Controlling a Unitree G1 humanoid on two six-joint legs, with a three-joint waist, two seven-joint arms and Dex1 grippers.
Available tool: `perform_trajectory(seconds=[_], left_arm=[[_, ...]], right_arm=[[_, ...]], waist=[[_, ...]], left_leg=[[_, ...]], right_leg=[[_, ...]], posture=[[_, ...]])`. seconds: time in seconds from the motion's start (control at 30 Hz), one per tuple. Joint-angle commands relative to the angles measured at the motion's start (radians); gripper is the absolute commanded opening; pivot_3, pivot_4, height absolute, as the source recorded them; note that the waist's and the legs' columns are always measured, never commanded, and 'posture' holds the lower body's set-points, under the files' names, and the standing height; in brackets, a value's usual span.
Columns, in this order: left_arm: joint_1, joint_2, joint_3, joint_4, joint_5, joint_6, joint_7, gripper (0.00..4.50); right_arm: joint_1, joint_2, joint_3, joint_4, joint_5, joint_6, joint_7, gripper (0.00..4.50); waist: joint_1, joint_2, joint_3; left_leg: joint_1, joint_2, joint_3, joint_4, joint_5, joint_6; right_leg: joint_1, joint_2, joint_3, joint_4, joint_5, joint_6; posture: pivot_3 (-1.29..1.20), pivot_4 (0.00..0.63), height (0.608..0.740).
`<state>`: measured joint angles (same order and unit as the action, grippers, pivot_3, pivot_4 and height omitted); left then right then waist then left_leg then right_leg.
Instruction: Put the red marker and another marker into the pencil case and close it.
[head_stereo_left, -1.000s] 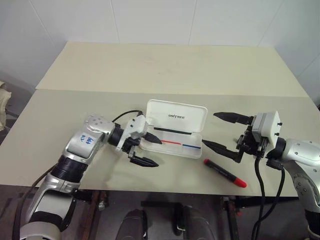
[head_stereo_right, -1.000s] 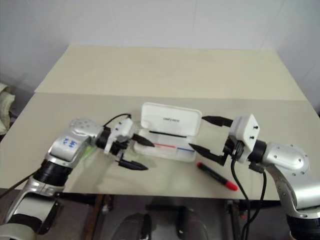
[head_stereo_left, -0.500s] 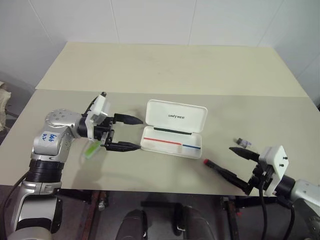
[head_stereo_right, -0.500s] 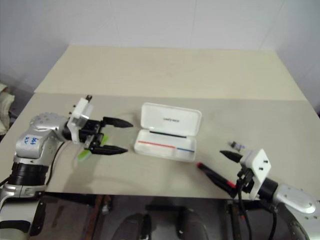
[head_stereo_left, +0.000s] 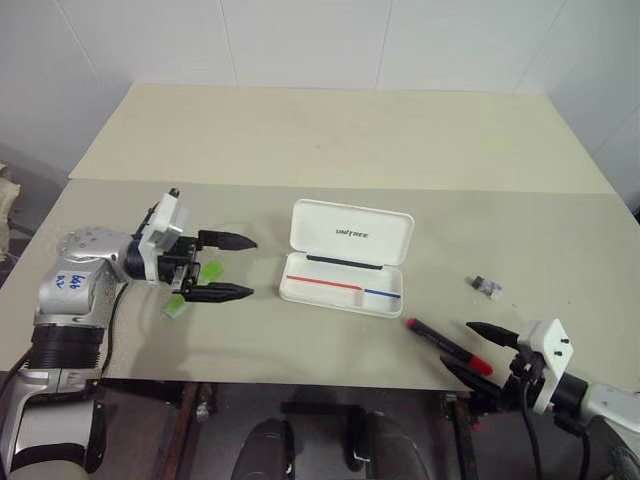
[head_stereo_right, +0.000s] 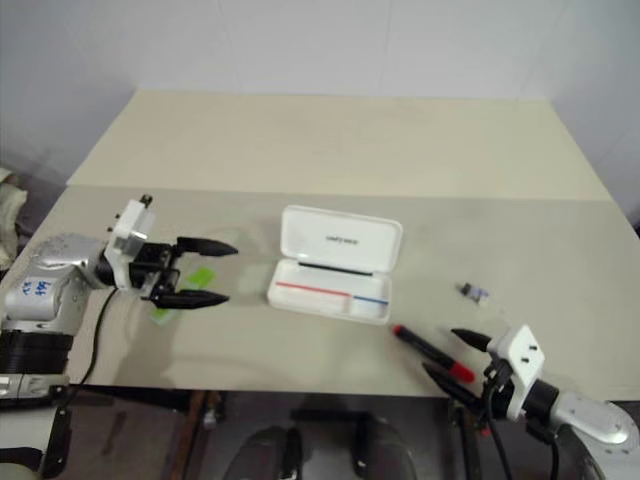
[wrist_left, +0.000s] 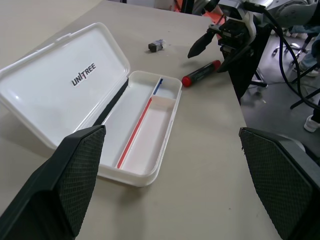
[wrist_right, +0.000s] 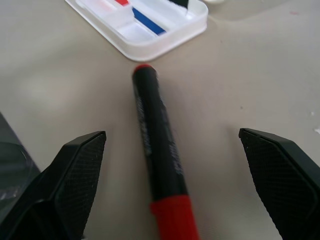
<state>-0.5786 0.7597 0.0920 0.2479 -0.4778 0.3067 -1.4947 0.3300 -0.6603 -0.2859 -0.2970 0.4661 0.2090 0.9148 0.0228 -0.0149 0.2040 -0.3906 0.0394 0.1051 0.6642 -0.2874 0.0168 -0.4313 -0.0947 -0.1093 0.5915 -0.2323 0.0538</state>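
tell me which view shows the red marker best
The right wrist view: the red marker lies lengthwise close up, between the open gripper fingers. The eye views show it small beside the case; the left wrist view shows it far off.

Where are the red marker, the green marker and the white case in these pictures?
red marker (wrist_right: 159, 145), right wrist view, middle of the black barrel
green marker (head_stereo_right: 196, 279), right eye view, the lime body
pencil case (head_stereo_left: 350, 233), left eye view, inside of the open lid
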Motion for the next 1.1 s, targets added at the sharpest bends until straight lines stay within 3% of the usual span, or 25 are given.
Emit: perform_trajectory(seconds=[0.03, 0.1, 0.47, 0.67, 0.87, 1.1], left_arm=[[-0.024, 0.013, 0.041, 0.018, -0.018, -0.05, -0.012, 4.48], [-0.029, 0.009, 0.048, 0.026, -0.021, -0.068, -0.015, 4.48], [-0.024, 0.012, 0.06, 0.04, -0.037, -0.107, -0.027, 4.5], [-0.032, -0.002, 0.052, 0.054, -0.028, -0.129, -0.015, 4.5], [-0.033, -0.014, 0.054, 0.076, -0.022, -0.173, -0.007, 4.5], [-0.03, -0.022, 0.062, 0.084, -0.021, -0.198, 0.011, 4.5]], right_arm=[[-0.023, -0.005, 0.029, 0.062, -0.024, -0.053, 0.048, 4.5], [-0.033, -0.005, 0.046, 0.091, -0.034, -0.074, 0.07, 4.5], [-0.049, 0.024, 0.081, 0.185, -0.059, -0.188, 0.105, 0.65], [-0.056, 0.016, 0.079, 0.195, -0.071, -0.23, 0.103, 0.61], [-0.1, -0.072, 0.016, 0.081, 0.0, -0.188, 0.143, 0.61], [-0.378, -0.124, 0.108, 0.013, 0.055, -0.068, 0.175, 0.61]], waist=[[0.001, 0.0, 0.0], [0.0, -0.001, 0.0], [0.0, -0.001, -0.001], [0.0, -0.002, -0.001], [-0.001, -0.002, -0.001], [-0.003, -0.002, -0.001]], left_leg=[[0.0, 0.0, 0.0, 0.0, 0.0, 0.0], [0.0, 0.0, 0.0, 0.0, 0.0, 0.0], [0.002, 0.005, 0.002, 0.0, -0.002, -0.004], [0.004, 0.007, 0.003, 0.001, -0.003, -0.006], [0.004, 0.009, 0.005, 0.001, -0.004, -0.006], [0.004, 0.01, 0.011, 0.003, -0.003, -0.006]], right_leg=[[0.0, 0.0, 0.0, 0.0, 0.0, 0.0], [0.0, 0.0, 0.0, 0.0, 0.0, 0.0], [0.0, 0.002, 0.0, 0.003, 0.0, -0.001], [0.0, 0.011, 0.0, 0.003, -0.001, -0.002], [-0.002, 0.013, 0.003, 0.003, -0.001, -0.002], [-0.005, 0.014, 0.005, 0.005, 0.001, -0.005]], posture=[[0.0, 0.15, 0.74], [0.0, 0.15, 0.74], [0.0, 0.15, 0.74], [0.0, 0.15, 0.74], [0.0, 0.15, 0.74], [0.0, 0.15, 0.74]])
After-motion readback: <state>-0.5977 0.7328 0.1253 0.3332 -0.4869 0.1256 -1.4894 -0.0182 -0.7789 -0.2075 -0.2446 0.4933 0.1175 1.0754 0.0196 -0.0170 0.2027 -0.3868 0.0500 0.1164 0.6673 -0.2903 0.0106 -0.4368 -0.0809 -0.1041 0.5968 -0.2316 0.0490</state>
